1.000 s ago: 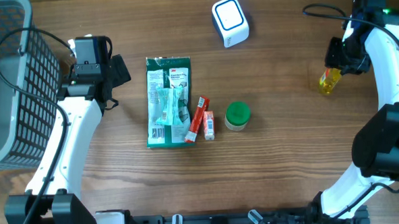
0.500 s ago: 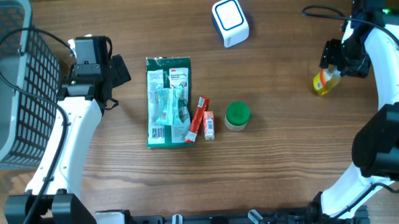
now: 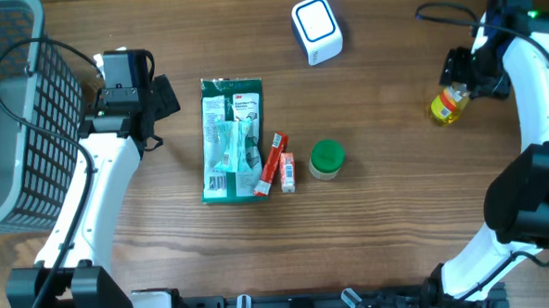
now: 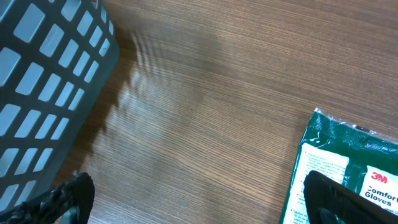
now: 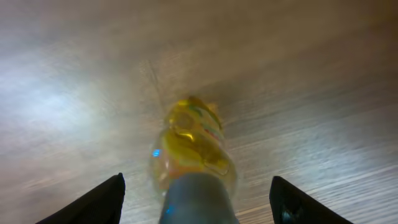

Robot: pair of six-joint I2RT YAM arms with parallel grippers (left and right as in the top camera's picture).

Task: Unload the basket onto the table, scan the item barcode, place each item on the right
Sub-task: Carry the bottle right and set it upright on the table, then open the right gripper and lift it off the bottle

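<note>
Item: yellow bottle (image 3: 446, 107), resting on the table (image 3: 397, 195) at the 3 o'clock side, well apart from the white scanner (image 3: 317, 29) at 12 o'clock. The right gripper (image 5: 196, 178) straddles it with fingers spread and clear of both its sides, so nothing is held. The left gripper (image 4: 194, 180), at 9 o'clock between basket (image 3: 3, 110) and green glove packet (image 3: 232, 139), has its fingers spread wide and empty. Step, as judged: bottle not yet grasped; next move calls for closing on its body, lifting, and presenting its barcode to the scanner, toward 10 o'clock.
</note>
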